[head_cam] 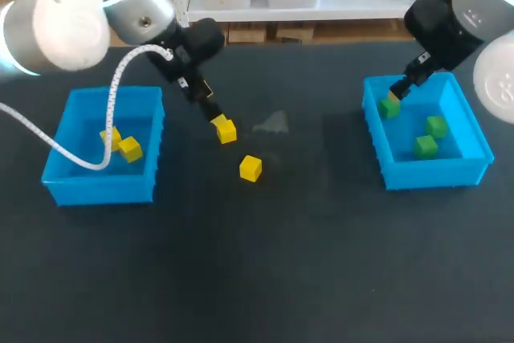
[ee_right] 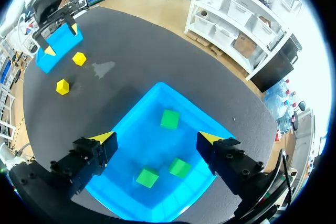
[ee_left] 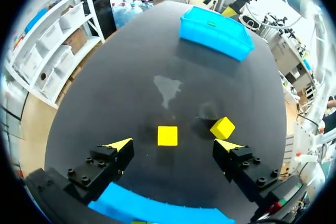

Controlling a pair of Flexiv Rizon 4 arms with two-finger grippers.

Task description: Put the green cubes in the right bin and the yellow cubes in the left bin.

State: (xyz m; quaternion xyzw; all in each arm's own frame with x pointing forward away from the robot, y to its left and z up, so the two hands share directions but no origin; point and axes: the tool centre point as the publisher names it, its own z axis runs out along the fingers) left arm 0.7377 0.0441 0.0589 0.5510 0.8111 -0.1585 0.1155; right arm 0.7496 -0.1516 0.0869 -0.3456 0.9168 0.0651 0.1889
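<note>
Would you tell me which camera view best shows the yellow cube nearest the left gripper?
The left wrist view: the yellow cube lies large and unobstructed just ahead of the open left gripper. The head view shows it smaller, beside that gripper's yellow tip. The right wrist view shows it tiny and distant.

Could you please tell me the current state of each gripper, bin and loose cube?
left gripper: open, over a yellow cube on the table.
right gripper: open, above the right bin.
second yellow cube: loose on the table.
left bin: holds two yellow cubes.
right bin: holds three green cubes.
</note>
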